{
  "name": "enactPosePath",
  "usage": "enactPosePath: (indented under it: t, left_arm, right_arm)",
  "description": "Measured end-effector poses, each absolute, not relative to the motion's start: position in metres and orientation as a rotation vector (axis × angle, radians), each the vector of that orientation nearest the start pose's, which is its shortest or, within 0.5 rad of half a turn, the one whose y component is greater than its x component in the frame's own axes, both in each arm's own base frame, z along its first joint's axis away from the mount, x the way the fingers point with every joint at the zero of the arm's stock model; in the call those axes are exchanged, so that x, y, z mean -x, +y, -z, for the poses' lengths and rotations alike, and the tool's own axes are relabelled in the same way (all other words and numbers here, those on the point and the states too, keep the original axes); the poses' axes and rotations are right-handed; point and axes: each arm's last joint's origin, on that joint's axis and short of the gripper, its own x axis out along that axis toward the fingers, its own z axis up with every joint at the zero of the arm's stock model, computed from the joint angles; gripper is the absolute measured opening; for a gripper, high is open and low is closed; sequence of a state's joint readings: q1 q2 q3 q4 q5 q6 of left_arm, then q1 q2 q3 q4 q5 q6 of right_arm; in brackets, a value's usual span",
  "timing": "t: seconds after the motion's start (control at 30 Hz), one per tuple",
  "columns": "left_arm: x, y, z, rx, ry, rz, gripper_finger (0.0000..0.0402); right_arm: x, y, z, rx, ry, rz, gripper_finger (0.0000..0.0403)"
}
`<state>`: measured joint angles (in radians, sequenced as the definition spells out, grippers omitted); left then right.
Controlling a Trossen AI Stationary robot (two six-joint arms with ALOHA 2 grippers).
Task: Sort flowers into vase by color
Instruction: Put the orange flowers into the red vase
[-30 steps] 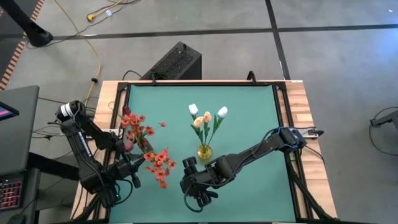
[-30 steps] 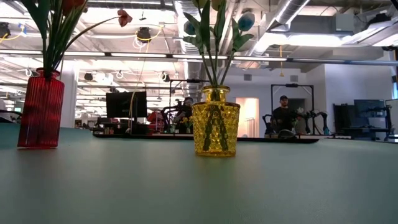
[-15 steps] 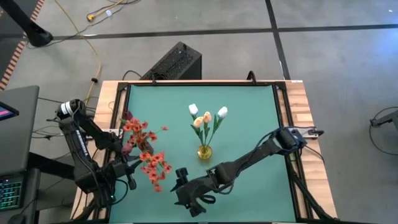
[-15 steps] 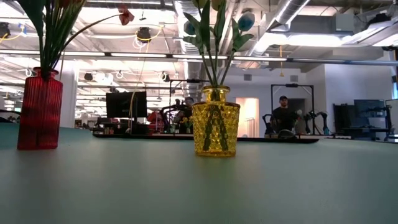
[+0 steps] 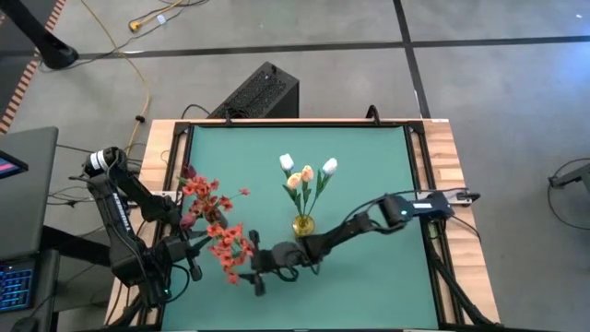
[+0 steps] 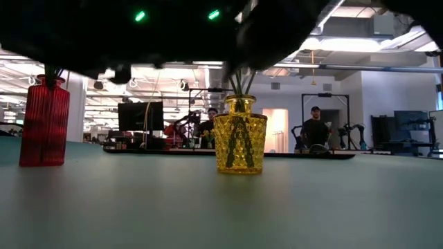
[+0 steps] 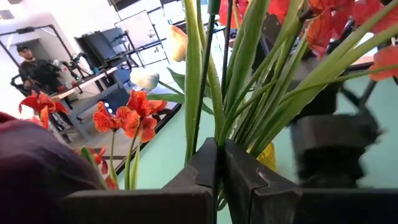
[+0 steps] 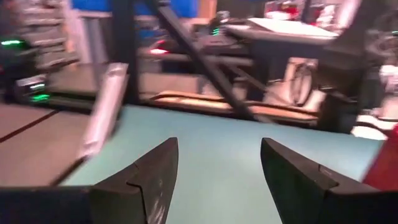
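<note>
Two pincers over the green tabletop (image 5: 369,166), one clamped on a flower stem.
The left pincer (image 5: 189,256) near the tabletop's front-left is squeezed together on a thin green stem (image 7: 202,93), which runs away from the fingers toward the red-orange blossoms (image 5: 230,247) beside the red vase (image 6: 44,121). The right arm stretches low across the front, its pincer (image 5: 260,267) with fingers wide apart and holding nothing, just beside those blossoms. White and peach tulips (image 5: 307,173) stand upright in the yellow vase (image 6: 239,135) mid-table.

Two vases — one red (image 6: 44,122), one yellow (image 6: 239,144) — four pale tulips (image 5: 307,173), two arms.
</note>
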<state>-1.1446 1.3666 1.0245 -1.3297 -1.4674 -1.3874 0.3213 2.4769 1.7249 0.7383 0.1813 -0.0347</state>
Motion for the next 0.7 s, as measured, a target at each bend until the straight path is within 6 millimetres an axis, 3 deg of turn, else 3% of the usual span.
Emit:
enactPosePath:
  t: [0.2,0.5,0.7]
  left_arm:
    - [-0.113,-0.179,-0.266,-0.241,0.173,-0.419,0.0000]
    - [-0.113,-0.180,-0.265,-0.235,0.180,-0.419,0.0000]
    - [-0.113,-0.180,-0.265,-0.217,0.178,-0.420,0.0000]
  right_arm:
    - [-0.544,0.143,-0.129,0.033,-0.013,-0.064,0.0254]
    - [-0.551,0.116,-0.133,0.022,-0.021,-0.013,0.0254]
    - [-0.551,0.117,-0.133,0.023,-0.021,-0.009,0.0256]
